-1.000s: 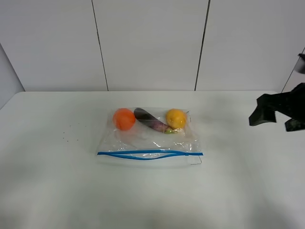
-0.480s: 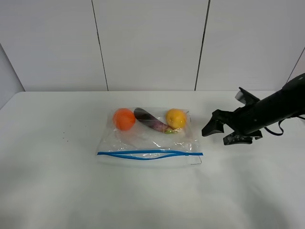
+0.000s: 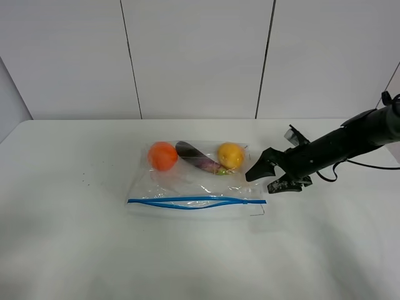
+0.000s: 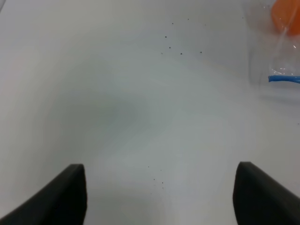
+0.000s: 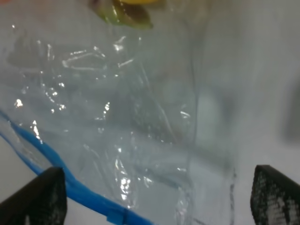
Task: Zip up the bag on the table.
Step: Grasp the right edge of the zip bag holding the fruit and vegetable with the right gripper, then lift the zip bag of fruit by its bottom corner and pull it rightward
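Note:
The clear bag (image 3: pixel 197 184) lies flat in the middle of the white table (image 3: pixel 75 250). An orange, a purple eggplant and a yellow fruit show through it along its far side. Its blue zip strip (image 3: pixel 197 201) runs along the near edge, and its two lines bow apart in the middle. My right gripper (image 3: pixel 263 180) is open, low over the table just beside the bag's right edge. In the right wrist view the bag (image 5: pixel 136 117) and the strip (image 5: pixel 70 187) lie between the open fingers (image 5: pixel 42 197). My left gripper (image 4: pixel 159 168) is open over bare table, left of the bag's corner (image 4: pixel 281 70).
A white panelled wall (image 3: pixel 200 56) stands behind the table's far edge. A few dark specks (image 3: pixel 90 178) lie on the table left of the bag. The right arm (image 3: pixel 350 134) reaches in from the right edge.
My right gripper has come in from the table's right edge, moving left and down until it is next to the bag's right side. The bag has not moved.

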Controlling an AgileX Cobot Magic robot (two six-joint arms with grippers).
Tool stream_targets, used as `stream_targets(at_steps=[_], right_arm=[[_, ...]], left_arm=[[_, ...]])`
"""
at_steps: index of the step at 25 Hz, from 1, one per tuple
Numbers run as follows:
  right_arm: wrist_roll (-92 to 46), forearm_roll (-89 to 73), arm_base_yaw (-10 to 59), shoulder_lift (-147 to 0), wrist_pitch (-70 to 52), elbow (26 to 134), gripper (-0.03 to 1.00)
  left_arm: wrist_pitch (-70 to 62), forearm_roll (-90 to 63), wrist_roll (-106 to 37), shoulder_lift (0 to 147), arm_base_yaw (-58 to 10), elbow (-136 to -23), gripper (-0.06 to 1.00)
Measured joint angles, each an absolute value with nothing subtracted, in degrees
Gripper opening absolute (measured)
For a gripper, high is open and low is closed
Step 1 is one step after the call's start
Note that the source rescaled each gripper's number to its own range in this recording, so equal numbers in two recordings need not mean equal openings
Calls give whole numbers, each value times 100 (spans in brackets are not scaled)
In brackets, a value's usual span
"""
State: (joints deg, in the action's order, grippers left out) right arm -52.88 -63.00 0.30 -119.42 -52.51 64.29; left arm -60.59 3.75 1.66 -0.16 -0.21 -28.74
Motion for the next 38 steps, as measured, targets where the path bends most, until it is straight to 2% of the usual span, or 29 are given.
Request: stream_targets(at_steps=[8, 14, 21, 24, 29, 34, 38], right_arm=[[-5872, -6811, 30, -12379, -5695, 6448, 87], [-6066, -7059, 30, -12411, -5690, 6473, 79], [-6083, -7085, 30, -12591, -5854, 6477, 76], [-6102, -7117, 30, -12645, -5867, 6477, 66], [-6102, -7138, 30, -12645, -5879, 6477, 41], [-6102, -7138, 30, -12645, -6004, 6477, 1], [-5999, -7144, 30, -12645, -6283, 6477, 0]], left_arm=[[-6059, 375, 166, -16, -21, -2874, 100], [-6059, 375, 166, -16, -21, -2874, 100], [-6059, 375, 166, -16, -21, -2874, 100], [-6059, 375, 166, -16, -21, -2874, 100], [-6059, 375, 166, -16, -21, -2874, 100], [-6059, 375, 166, -16, -21, -2874, 100], [-6059, 375, 166, -16, -21, -2874, 100]])
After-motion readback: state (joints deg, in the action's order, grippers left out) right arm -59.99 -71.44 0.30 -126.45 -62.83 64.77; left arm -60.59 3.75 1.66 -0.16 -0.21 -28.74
